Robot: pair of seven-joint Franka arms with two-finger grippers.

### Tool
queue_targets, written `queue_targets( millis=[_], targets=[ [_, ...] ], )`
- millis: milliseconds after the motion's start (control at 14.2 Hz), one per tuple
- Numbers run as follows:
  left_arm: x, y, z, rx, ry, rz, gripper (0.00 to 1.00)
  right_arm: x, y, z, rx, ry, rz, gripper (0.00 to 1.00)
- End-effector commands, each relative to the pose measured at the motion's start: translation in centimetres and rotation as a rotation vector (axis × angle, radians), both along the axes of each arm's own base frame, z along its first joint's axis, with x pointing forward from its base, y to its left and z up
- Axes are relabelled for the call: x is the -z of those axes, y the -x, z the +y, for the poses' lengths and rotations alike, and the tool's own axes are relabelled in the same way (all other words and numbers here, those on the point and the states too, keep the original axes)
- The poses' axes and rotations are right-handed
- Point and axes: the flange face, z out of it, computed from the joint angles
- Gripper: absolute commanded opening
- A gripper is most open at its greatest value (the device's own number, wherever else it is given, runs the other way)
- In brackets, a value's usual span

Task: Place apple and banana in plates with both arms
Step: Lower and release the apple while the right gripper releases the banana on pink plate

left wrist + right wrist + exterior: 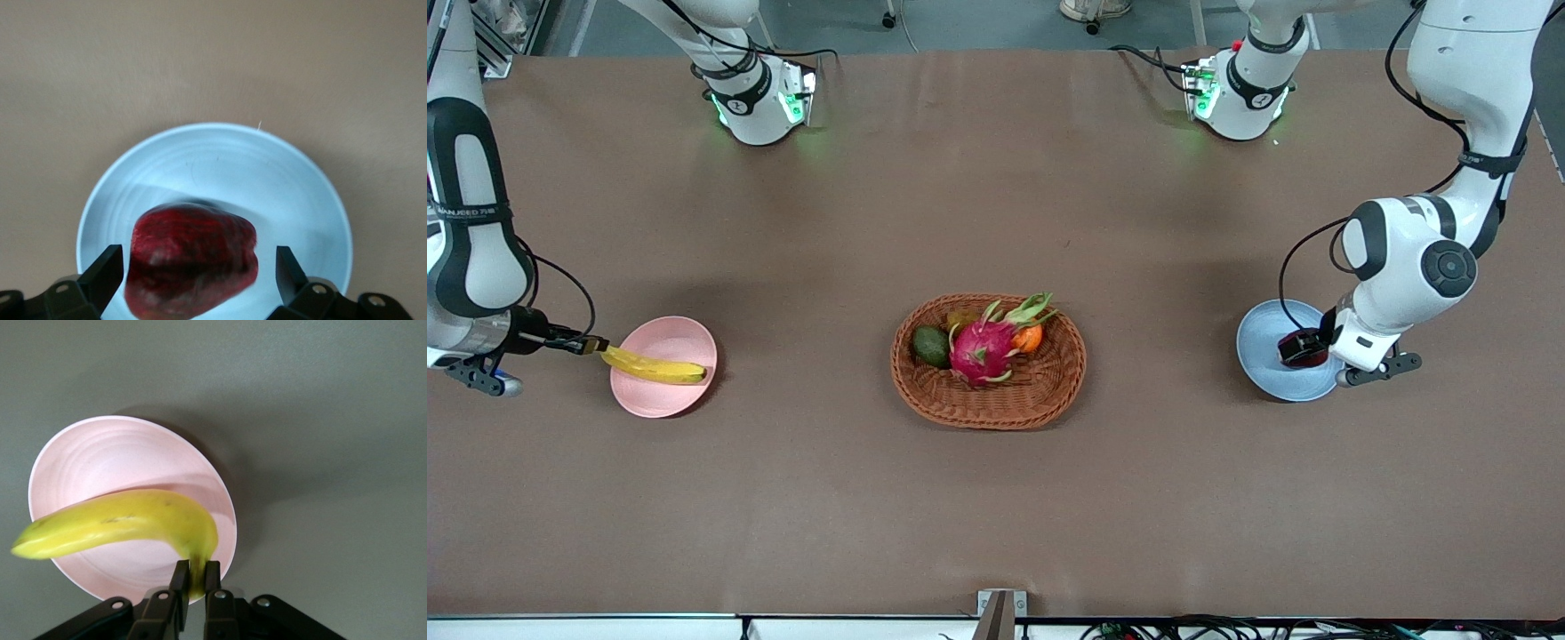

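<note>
- Apple (pixel 193 257), dark red and lumpy, sits in the light blue plate (pixel 280 167) toward the left arm's end of the table; the left gripper (pixel 200 273) hangs just over it with its fingers spread wide and clear of the fruit on both sides, holding nothing.
- Banana (pixel 127 520) lies across the pale pink plate (pixel 87 453) at the right arm's end; the right gripper (pixel 193 583) pinches its stem end with fingers nearly together.
- Risks: the apple is rounded and the plate shallow, so a brush from a finger as the arm rises could roll it out. The banana's stem end overhangs the rim, so on release it may tip or slide off; I cannot quite tell whether its body already rests on the plate.
- Surface and room: a plain brown table (pixel 996 516), with a wicker basket (pixel 1040 400) at the middle holding a dragon fruit (pixel 980 351), a small orange (pixel 1029 339) and what looks like an avocado (pixel 931 346). Both plates lie well apart from it.
</note>
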Motion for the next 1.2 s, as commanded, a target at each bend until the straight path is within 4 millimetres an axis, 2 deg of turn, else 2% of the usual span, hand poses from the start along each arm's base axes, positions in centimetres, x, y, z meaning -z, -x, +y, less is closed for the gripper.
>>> queue_targets(
  millis=[0, 141, 282, 424, 635, 847, 918, 1129],
  targets=[
    [-5.4, -0.4, -0.2, 0.013, -0.012, 0.0, 1.0, -0.1, 0.1, 0.1, -0.007, -0.021, -0.014, 1.0],
    [-9.9, -1.2, -0.3, 0.016, -0.013, 0.025, 1.0, -0.4, -0.1, 1.1, -0.02, -0.028, -0.005, 1.0],
    [-15.3, -1.9, -0.6, 0.029, -0.014, 0.042, 1.0, -2.0, -0.8, 2.5, -0.044, -0.033, -0.008, 1.0],
    [-21.2, -2.0, -0.7, 0.033, -0.014, 0.065, 1.0, -4.5, -1.6, 3.8, -0.079, -0.038, -0.017, 1.0],
    [-29.6, -0.9, -1.0, 0.059, -0.002, 0.086, 1.0, -9.7, -3.2, 7.7, -0.16, -0.027, -0.033, 1.0],
    [-35.6, 0.0, -1.3, 0.092, 0.025, 0.048, 1.0, -15.4, -4.0, 11.9, -0.211, 0.08, -0.003, 1.0],
    [-36.9, 0.2, -1.5, 0.106, 0.041, 0.039, 1.0, -17.3, -4.2, 13.5, -0.242, 0.095, 0.002, 1.0],
    [-40.1, 0.6, -1.8, 0.142, 0.044, 0.015, 1.0, -22.3, -4.2, 15.7, -0.239, 0.096, 0.032, 1.0]
  ],
)
